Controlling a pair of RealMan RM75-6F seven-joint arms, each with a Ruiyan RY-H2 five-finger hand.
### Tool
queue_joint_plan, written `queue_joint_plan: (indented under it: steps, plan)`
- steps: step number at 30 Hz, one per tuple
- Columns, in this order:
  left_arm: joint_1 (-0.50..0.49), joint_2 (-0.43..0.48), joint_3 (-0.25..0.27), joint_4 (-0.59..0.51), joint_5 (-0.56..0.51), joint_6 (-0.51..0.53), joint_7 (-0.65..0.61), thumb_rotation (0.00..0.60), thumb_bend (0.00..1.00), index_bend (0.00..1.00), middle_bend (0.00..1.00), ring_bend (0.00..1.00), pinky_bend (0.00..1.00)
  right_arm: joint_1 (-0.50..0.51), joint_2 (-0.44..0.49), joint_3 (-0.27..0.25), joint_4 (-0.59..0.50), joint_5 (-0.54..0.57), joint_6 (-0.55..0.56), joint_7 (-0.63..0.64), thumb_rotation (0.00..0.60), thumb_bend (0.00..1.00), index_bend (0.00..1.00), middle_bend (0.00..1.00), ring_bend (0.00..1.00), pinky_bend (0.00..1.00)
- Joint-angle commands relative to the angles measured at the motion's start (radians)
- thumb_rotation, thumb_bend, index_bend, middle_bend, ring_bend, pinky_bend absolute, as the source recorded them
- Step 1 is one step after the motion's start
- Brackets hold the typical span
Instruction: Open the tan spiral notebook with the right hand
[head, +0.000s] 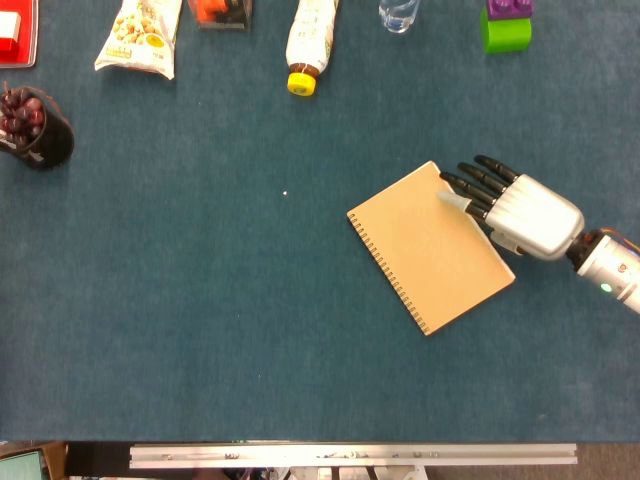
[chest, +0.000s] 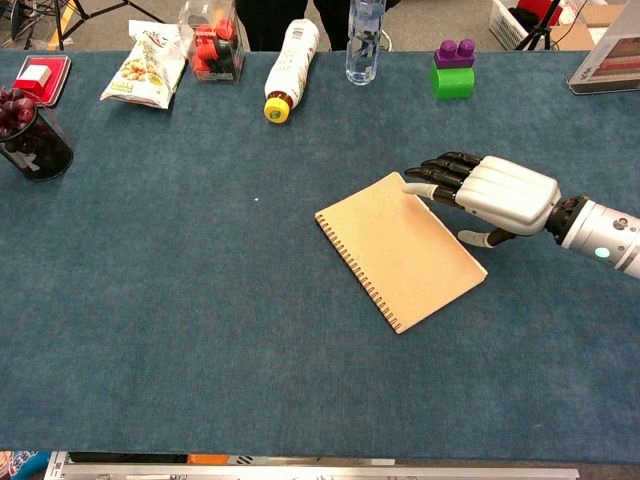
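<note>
Tan card forms the cover of the spiral notebook (head: 431, 247), which lies closed and flat on the blue desk (head: 220, 300), turned at an angle. Its wire binding runs along the lower-left edge; the free edge faces my right hand (head: 520, 208).

My right hand sits at the notebook's upper-right corner. Its fingers (chest: 443, 172) are extended and slightly spread, overlapping the cover edge, and it holds nothing. Whether the fingertips touch the cover or hover just above it cannot be told from either view. My left hand is not in view.

Step in hand, as I judge it: getting a fingertip under the free edge, with the cover not yet lifted.

Hazards from here:
- Pressing down on the cover instead of hooking beneath it would slide the whole notebook across the desk.
- Catching several pages with the cover would open it mid-book.
- Lifting near the corner alone could bend the card.
</note>
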Motion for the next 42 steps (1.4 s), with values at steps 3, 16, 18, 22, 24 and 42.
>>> queue_joint_plan:
  steps: [3,16,18,22,24,42]
  plan:
    - [0.002,0.001,0.001,-0.002,0.001,0.002,-0.001,0.600,0.07,0.39,0.12,0.15,0.29,0.002,-0.009,-0.007,0.007,-0.005,0.000,0.008,0.600,0.28,0.02,0.00,0.00,0.10]
    - [0.011,0.012,-0.003,-0.005,-0.004,0.012,-0.013,0.600,0.07,0.39,0.12,0.15,0.30,0.005,-0.067,-0.030,0.069,-0.035,0.062,0.089,0.600,0.27,0.02,0.00,0.00,0.10]
    - [0.010,0.012,-0.003,-0.005,-0.001,0.013,-0.013,0.600,0.07,0.39,0.12,0.15,0.30,0.006,-0.074,-0.031,0.078,-0.039,0.083,0.106,0.600,0.28,0.02,0.01,0.00,0.10]
    - [0.010,0.012,-0.002,-0.005,-0.001,0.013,-0.009,0.600,0.07,0.39,0.12,0.15,0.30,0.006,-0.084,-0.031,0.093,-0.042,0.110,0.131,0.600,0.28,0.02,0.02,0.00,0.10]
    - [0.010,0.012,-0.003,-0.005,-0.002,0.012,-0.009,0.600,0.07,0.39,0.12,0.15,0.30,0.006,-0.089,-0.032,0.100,-0.043,0.121,0.141,0.600,0.28,0.02,0.03,0.00,0.10]
    - [0.011,0.014,-0.001,-0.008,-0.002,0.010,-0.008,0.600,0.07,0.39,0.12,0.15,0.33,0.017,-0.117,-0.029,0.131,-0.033,0.134,0.198,0.600,0.35,0.40,0.06,0.00,0.10]
